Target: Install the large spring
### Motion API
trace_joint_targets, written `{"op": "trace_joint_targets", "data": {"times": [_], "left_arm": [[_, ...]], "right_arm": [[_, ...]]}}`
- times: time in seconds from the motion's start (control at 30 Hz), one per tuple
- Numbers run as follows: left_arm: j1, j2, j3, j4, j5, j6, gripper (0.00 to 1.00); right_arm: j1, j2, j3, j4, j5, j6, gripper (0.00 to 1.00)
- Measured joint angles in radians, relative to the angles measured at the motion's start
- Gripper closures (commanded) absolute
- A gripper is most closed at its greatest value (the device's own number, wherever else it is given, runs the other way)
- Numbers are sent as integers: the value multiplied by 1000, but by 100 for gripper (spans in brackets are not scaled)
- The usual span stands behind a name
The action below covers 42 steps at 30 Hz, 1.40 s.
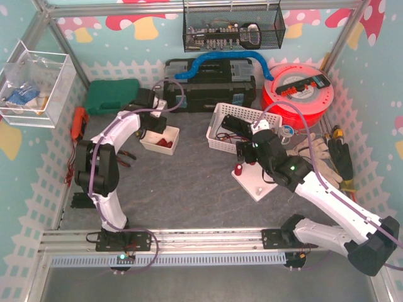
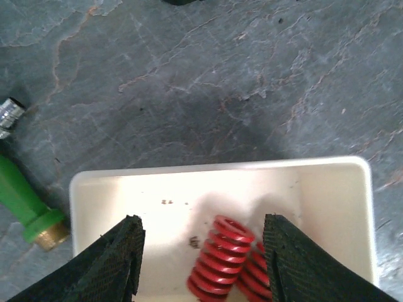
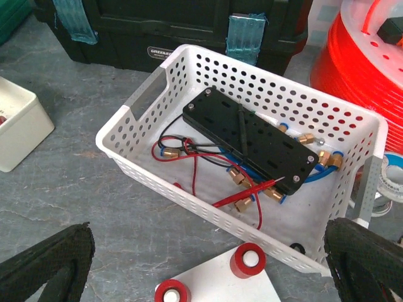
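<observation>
A cream tray holds two red coil springs lying side by side. The thicker-looking spring lies between the fingers of my left gripper, which is open and low over the tray. The second spring is half hidden by the right finger, and a wide gap separates the left finger from the springs. From above, the left gripper hangs over that tray. My right gripper stands wide open and empty above a white plate carrying two red-sleeved posts.
A white perforated basket with a black plate, wires and brass fittings sits just beyond the white plate. A black toolbox, green case, red spool and gloves line the back and right. A green-handled tool lies left of the tray.
</observation>
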Motion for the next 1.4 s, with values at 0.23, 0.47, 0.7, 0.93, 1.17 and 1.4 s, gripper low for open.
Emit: {"op": "trace_joint_targets", "data": {"times": [0.23, 0.47, 0.7, 0.93, 1.17, 1.4], "left_arm": [[35, 0, -20, -2, 87, 156, 50], [29, 19, -66, -24, 105, 247, 52], [29, 51, -92, -45, 72, 304, 55], [29, 89, -82, -44, 53, 325, 56], [28, 148, -69, -43, 64, 329, 68], [24, 151, -59, -32, 76, 326, 83]], "right_arm": [[0, 68, 77, -42, 5, -32, 1], [0, 71, 99, -78, 4, -37, 2], [0, 71, 99, -97, -6, -35, 2], [0, 51, 99, -111, -5, -31, 2], [0, 35, 99, -137, 6, -20, 2], [0, -1, 99, -162, 14, -10, 2]]}}
